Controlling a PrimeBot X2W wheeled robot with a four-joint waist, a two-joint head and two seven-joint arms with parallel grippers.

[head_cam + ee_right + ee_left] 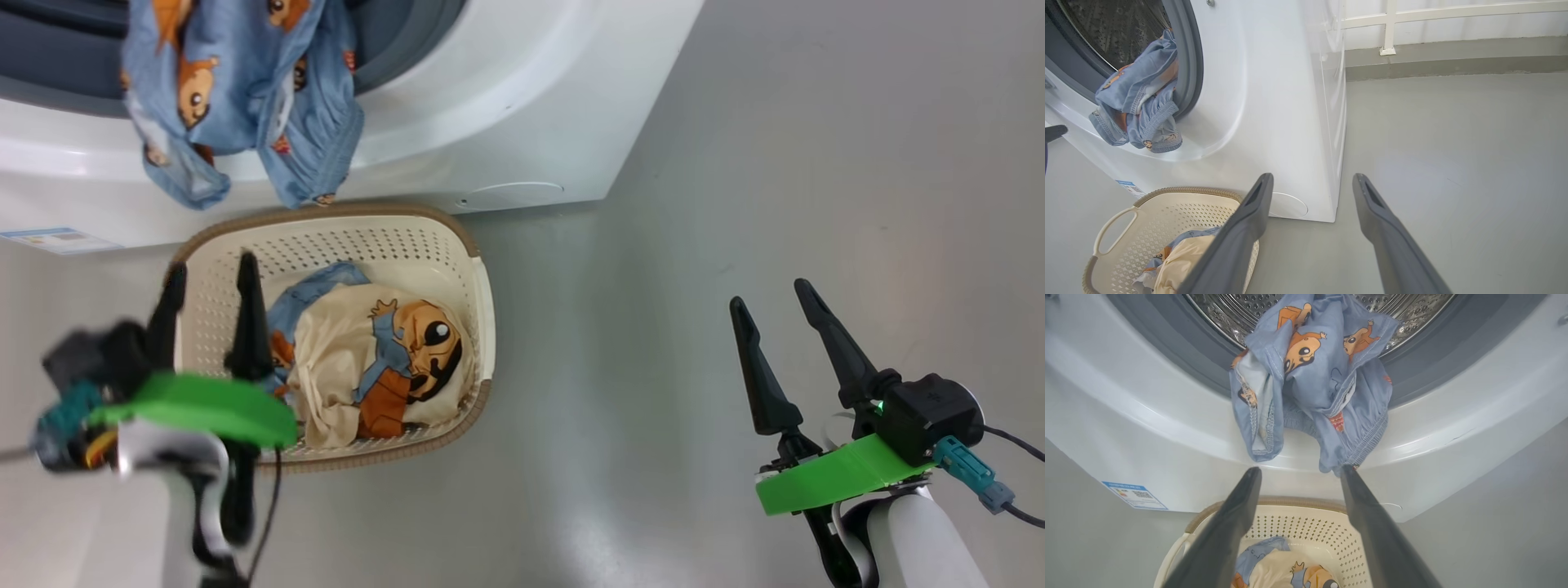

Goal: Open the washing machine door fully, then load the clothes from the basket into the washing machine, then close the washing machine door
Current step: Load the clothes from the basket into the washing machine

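A light blue printed garment [237,98] [1310,384] [1137,106] hangs out of the washing machine [506,106] [1126,428] [1274,102] mouth, draped over the gasket and white front. Below stands the cream basket [465,261] [1306,531] [1147,228], holding cream fabric with a cartoon face [384,359] [1290,571] [1180,261]. My left gripper [212,273] [1300,469] hovers open over the basket's left side, empty. Over bare floor to the right, my right gripper [771,294] [1310,177] is open and empty. The washing machine door is out of view.
Grey floor [735,163] [1453,163] spreads to the right of the machine. A blue label sticker [53,239] [1135,495] sits low on the machine's front. A white railing [1388,24] and low kerb stand beyond the machine.
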